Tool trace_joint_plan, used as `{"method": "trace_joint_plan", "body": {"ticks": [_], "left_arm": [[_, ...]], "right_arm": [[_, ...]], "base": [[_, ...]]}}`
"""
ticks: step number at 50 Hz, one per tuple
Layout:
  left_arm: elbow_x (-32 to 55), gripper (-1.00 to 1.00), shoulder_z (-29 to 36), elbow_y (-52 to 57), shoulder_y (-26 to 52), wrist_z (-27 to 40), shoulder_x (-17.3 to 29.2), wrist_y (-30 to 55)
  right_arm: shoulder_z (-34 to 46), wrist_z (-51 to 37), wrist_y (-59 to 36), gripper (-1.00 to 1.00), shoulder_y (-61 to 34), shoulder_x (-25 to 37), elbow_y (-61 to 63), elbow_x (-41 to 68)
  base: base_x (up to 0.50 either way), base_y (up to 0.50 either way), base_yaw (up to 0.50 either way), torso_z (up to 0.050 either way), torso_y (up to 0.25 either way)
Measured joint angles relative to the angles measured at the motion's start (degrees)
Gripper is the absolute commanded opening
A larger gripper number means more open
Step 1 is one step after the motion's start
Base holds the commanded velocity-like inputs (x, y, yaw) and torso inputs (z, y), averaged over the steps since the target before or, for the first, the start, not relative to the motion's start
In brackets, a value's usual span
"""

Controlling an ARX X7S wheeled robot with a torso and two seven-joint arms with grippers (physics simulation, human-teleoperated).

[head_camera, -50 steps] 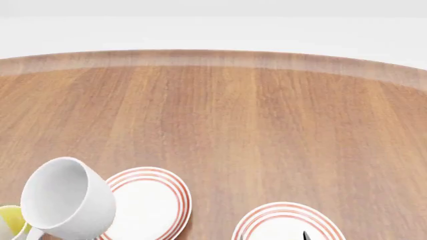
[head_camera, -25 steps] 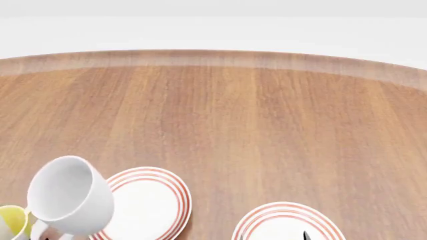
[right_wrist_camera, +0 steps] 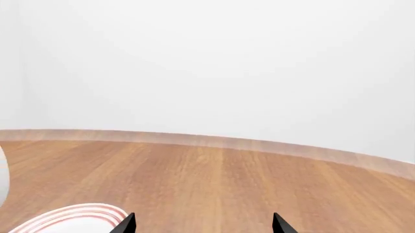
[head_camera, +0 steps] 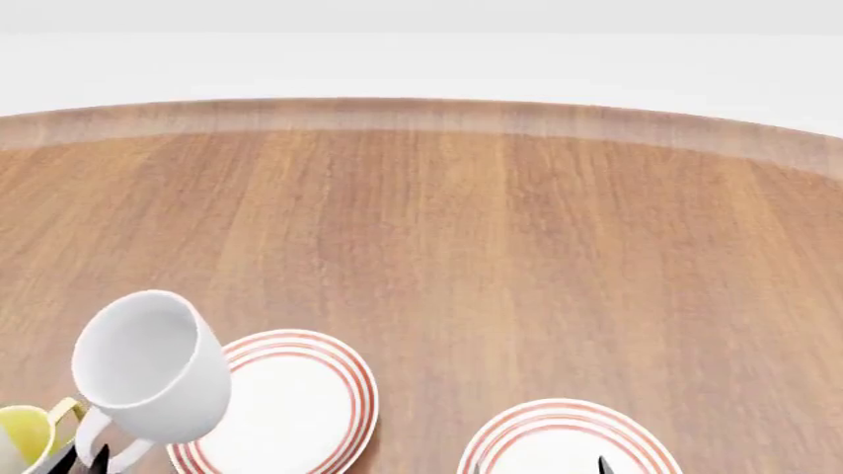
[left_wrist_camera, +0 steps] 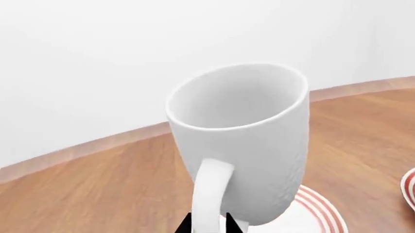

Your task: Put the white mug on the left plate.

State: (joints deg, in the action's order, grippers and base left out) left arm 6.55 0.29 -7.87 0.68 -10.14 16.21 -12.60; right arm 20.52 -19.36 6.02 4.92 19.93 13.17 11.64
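you have raised the tall glossy white mug (head_camera: 148,367) nearer the red-ringed left plate (head_camera: 296,403); left jaws clamp its handle, right jaws parted.

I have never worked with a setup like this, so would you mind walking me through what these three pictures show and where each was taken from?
These are simulator renders of a two-armed robot at a round wooden table. One picture comes from a camera on its head, looking down over the table; the other two come from cameras near each gripper.

In the head view, the white mug is tilted and overlaps the rim of the left plate, a white plate with red rings. A second matching plate lies to the right, and a white-and-yellow mug peeks in at the lower left.

The left wrist view shows the left gripper closed on the white mug's handle. The right wrist view shows the right gripper open and holding nothing.
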Motion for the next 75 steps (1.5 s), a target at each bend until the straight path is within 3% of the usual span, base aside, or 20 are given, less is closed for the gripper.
{"method": "trace_joint_plan", "body": {"ticks": [42,75], "left_arm": [[-1.48,-1.0,3.67,-11.75,8.84,0.1,-1.58,-0.12],[-3.36,-1.0,6.44,-32.16,18.82,0.49,-4.49,-6.9]], "right_arm": [[0.37,-0.66,0.36,1.0,0.06,0.53,0.24,0.32],[0.63,-1.04,0.8,1.0,0.01,0.9,0.12,0.59]], "base": [[0.0,0.0,0.0,0.0,0.0],[0.0,0.0,0.0,0.0,0.0]]}}
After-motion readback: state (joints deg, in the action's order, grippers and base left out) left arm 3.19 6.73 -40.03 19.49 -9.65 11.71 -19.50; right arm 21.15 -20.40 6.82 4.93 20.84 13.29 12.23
